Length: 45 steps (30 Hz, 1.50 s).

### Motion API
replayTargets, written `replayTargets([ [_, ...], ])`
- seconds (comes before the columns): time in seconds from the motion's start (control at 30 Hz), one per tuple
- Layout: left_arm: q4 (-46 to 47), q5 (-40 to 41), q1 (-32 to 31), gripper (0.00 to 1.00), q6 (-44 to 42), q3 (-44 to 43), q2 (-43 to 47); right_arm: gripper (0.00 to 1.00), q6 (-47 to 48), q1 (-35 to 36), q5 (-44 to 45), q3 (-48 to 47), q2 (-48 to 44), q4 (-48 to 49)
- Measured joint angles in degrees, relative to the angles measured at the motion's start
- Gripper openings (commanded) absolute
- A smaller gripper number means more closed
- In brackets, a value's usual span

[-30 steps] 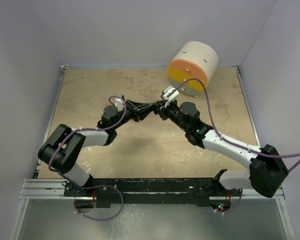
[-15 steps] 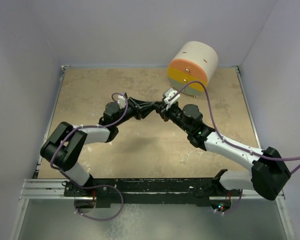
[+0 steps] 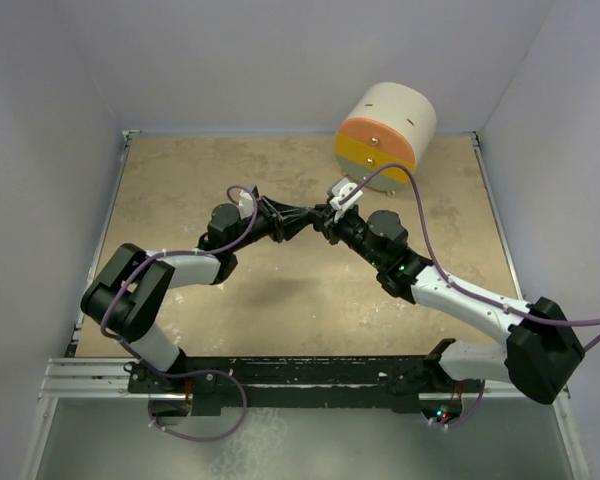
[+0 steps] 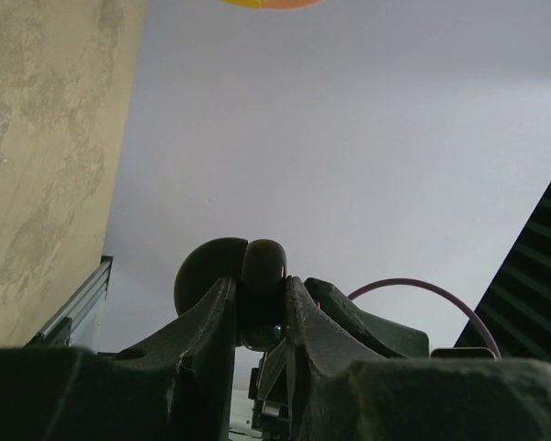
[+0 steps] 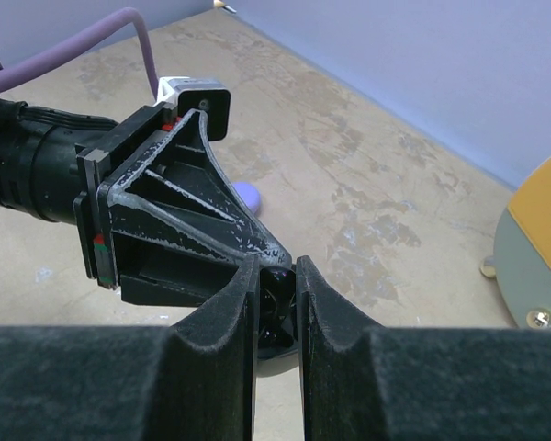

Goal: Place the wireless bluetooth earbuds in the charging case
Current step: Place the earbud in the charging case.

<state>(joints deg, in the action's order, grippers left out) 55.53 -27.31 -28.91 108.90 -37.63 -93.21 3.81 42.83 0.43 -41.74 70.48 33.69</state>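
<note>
My two grippers meet tip to tip above the middle of the table. The left gripper [image 3: 306, 213] is shut on a black round charging case [image 4: 263, 271]. Its rounded halves stick out past the fingers [image 4: 211, 317] in the left wrist view. From the opposite side the right gripper [image 3: 324, 218] is shut on the same glossy black case [image 5: 277, 308], right against the left gripper's fingertips. The black body fills the gap between the right fingers [image 5: 234, 303]. No earbuds show in any view.
A lavender round puck [image 5: 251, 195] lies on the table, partly hidden behind the left gripper. A large cream cylinder with an orange and yellow face [image 3: 384, 135] lies on its side at the back right. Walls close in the table on three sides.
Both grippers, still joined at the tips, have stayed essentially in place. Neither grip has changed.
</note>
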Motion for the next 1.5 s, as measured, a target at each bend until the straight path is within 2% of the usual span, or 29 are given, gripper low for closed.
replayTargets([
  [1.43,-4.2,-3.2,2.3,0.0,-2.2,-0.7,2.1,0.0,-0.2,0.0,0.0,0.3,0.1,-1.4],
  [1.5,-4.2,-3.2,2.3,0.0,-2.2,-1.0,2.0,0.06,-0.2,0.0,0.0,0.3,0.1,-1.4],
])
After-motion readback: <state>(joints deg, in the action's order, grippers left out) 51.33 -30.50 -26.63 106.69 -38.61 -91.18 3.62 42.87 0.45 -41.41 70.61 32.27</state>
